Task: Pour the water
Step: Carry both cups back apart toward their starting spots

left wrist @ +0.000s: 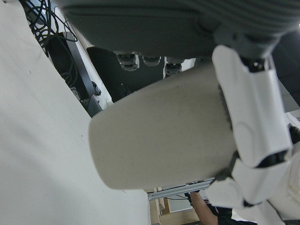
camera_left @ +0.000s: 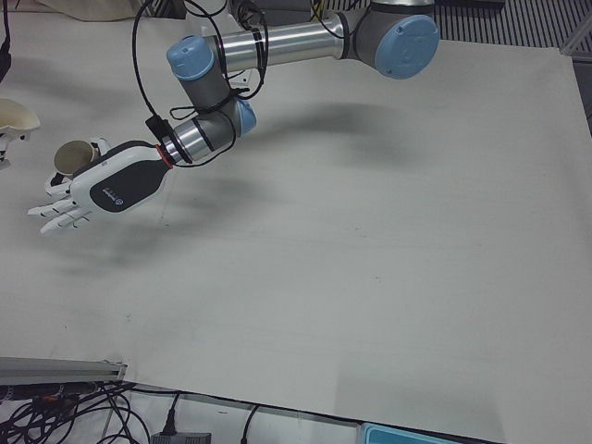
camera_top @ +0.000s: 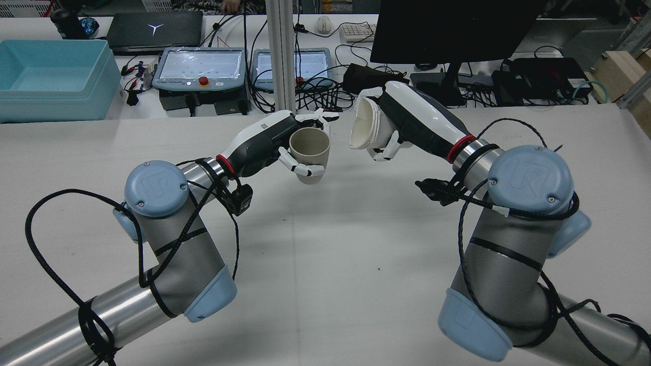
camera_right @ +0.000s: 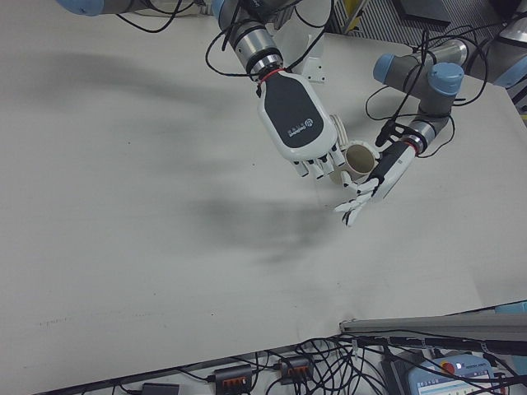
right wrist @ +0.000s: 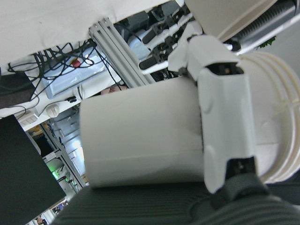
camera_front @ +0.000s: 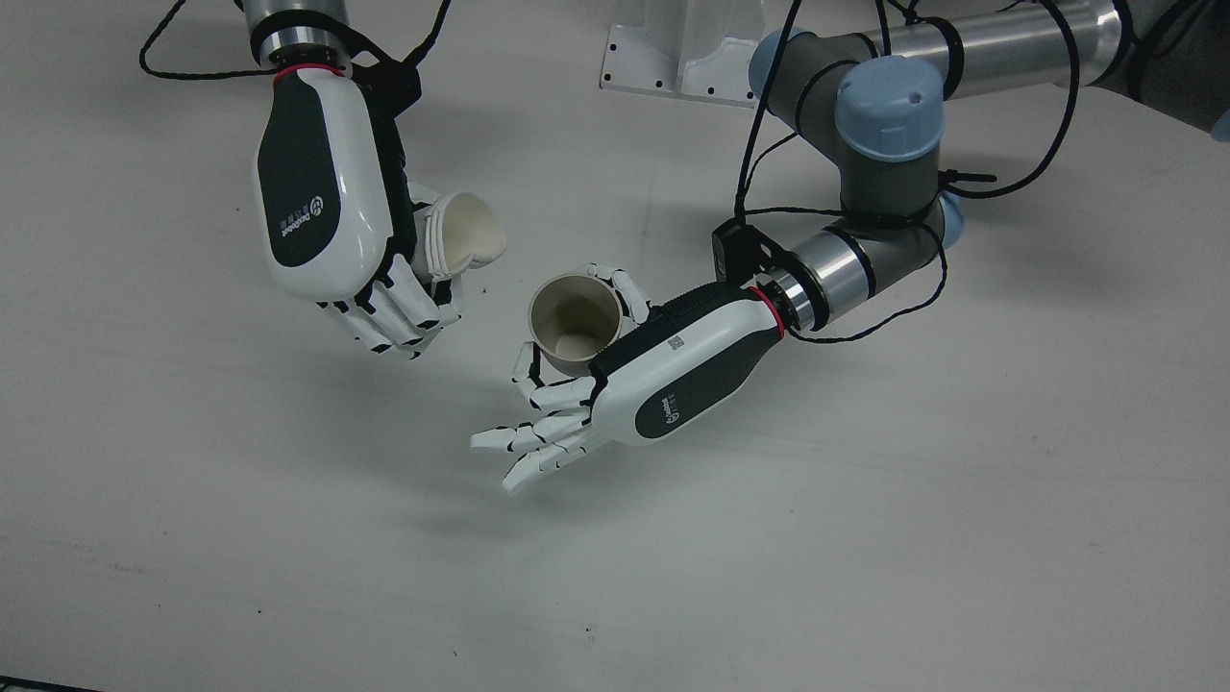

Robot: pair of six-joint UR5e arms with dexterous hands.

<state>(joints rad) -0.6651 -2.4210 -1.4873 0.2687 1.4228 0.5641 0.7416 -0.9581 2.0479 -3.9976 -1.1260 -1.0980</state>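
My left hand (camera_front: 663,384) is shut on a tan paper cup (camera_front: 575,322) and holds it upright above the table, with some fingers (camera_front: 524,452) stretched out below it. In the rear view the same left hand (camera_top: 264,142) grips the tan cup (camera_top: 310,152) from the side. My right hand (camera_front: 327,192) is shut on a white cup (camera_front: 466,231) that is tilted, its mouth turned toward the tan cup with a small gap between them. In the rear view the white cup (camera_top: 363,124) sits in the right hand (camera_top: 412,119). Each hand view is filled by its own cup: tan cup (left wrist: 164,131), white cup (right wrist: 140,136).
The white table (camera_front: 865,529) spreads out under both hands. An arm pedestal plate (camera_front: 673,58) stands at the robot's edge. Beyond the far edge are a teal bin (camera_top: 51,76), two teach pendants (camera_top: 198,68) and a black monitor (camera_top: 447,25).
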